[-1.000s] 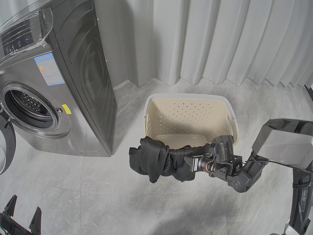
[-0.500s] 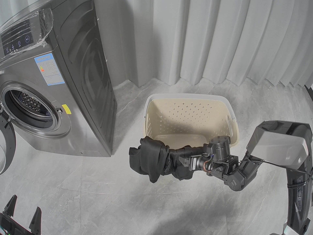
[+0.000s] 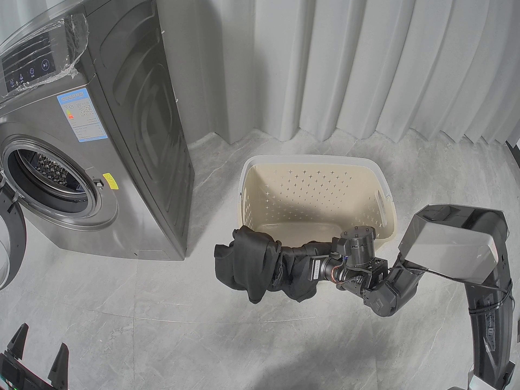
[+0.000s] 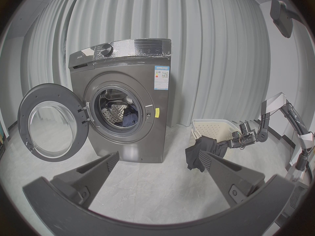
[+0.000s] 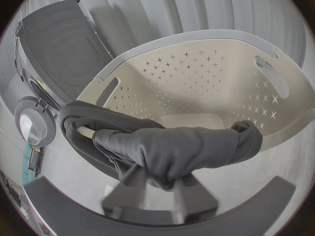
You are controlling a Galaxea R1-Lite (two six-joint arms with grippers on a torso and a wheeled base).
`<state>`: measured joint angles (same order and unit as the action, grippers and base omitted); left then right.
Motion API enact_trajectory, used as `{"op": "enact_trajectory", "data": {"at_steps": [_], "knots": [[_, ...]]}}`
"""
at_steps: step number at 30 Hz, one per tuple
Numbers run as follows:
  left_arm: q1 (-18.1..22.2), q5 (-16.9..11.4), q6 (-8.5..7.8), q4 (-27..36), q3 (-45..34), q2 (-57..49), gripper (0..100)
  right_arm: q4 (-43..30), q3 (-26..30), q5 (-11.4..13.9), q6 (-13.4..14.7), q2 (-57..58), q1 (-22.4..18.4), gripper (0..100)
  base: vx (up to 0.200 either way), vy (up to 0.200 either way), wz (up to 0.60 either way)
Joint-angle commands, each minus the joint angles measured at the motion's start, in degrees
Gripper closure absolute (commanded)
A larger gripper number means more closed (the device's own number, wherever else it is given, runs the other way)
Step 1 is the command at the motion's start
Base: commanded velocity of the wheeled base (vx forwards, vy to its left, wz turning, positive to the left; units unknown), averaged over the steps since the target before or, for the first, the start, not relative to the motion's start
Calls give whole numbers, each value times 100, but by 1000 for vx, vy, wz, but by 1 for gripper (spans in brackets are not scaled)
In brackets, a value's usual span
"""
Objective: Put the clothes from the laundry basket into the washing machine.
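Garment (image 3: 254,264) draped over the near rim of the basket (image 3: 314,161), clenched in the right tool (image 3: 307,269).
Bulk hangs outside the corner nearest the washing machine (image 3: 124,136), whose door (image 4: 52,122) is open. Left tool (image 3: 35,356) released, fingers spread, well above the floor.

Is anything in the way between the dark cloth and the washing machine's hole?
Nothing visible. The dark cloth, held by the right gripper, has only bare floor between it and the washing machine, whose door is open.
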<state>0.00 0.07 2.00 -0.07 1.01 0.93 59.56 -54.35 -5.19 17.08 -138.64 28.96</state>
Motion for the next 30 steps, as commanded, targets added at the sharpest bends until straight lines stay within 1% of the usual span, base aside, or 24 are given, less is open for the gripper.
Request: {"op": "enact_trajectory", "data": {"at_steps": [1, 2, 4, 7, 14, 19, 25, 30], "knots": [[0, 1, 2, -1, -101, -84, 0, 64, 56, -43, -3, 39, 39, 100, 0, 0, 0], [0, 1, 2, -1, -101, -84, 0, 117, 126, -140, -20, 101, 48, 100, 0, 0, 0], [0, 1, 2, -1, -101, -84, 0, 214, 275, -166, -38, 303, 92, 100, 0, 0, 0], [0, 1, 2, -1, -101, -84, 0, 275, 557, -157, -38, 760, 136, 100, 0, 0, 0], [0, 1, 2, -1, -101, -84, 0, 301, 1005, -122, -47, 1850, 215, 100, 0, 0, 0], [0, 1, 2, -1, -101, -84, 0, 319, 1312, -122, -38, 2201, 320, 100, 0, 0, 0], [0, 1, 2, -1, -101, -84, 0, 530, 1479, -105, -64, 2465, 338, 100, 0, 0, 0], [0, 1, 2, -1, -101, -84, 0, 530, 1576, -87, -249, 3291, 443, 100, 0, 0, 0]]}}
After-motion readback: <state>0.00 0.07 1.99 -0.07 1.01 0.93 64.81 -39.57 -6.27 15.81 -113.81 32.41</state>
